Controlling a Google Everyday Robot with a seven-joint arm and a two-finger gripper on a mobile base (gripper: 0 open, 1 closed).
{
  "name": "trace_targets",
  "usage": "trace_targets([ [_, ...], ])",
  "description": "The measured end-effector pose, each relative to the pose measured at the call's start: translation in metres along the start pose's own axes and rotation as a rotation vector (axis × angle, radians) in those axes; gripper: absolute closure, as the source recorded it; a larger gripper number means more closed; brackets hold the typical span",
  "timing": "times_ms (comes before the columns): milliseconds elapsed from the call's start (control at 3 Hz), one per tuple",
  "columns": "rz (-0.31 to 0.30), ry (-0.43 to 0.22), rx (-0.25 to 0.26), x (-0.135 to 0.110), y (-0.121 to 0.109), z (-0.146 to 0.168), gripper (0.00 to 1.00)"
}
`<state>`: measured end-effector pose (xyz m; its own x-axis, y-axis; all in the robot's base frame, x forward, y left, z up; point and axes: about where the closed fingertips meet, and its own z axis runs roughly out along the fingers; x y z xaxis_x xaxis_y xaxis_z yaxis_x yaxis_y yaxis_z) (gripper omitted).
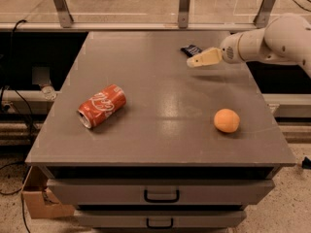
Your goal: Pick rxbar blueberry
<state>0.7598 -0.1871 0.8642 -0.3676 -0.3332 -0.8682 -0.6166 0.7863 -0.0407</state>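
The rxbar blueberry (pixel 191 49) is a small dark navy bar lying flat on the grey table (pixel 160 140) at the far right. My gripper (pixel 192 62) reaches in from the right on a white arm. Its tan fingers (pixel 206 58) point left and sit just in front of the bar, partly covering its near end. The gripper holds nothing that I can see.
A red soda can (pixel 102 106) lies on its side at the left of the table. An orange (pixel 226 120) sits at the front right. A rail with metal posts (pixel 183 4) runs behind the table. Drawers (pixel 160 193) are below the front edge.
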Motion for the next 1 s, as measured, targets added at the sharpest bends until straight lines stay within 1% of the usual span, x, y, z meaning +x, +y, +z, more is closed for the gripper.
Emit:
trace_targets([
  [333, -0.003, -0.002, 0.032, -0.002, -0.001, 0.022, 0.0],
  [667, 0.01, 0.001, 0.058, 0.002, -0.004, 0.037, 0.0],
  [1000, 0.032, -0.005, 0.07, 0.004, -0.006, 0.045, 0.18],
])
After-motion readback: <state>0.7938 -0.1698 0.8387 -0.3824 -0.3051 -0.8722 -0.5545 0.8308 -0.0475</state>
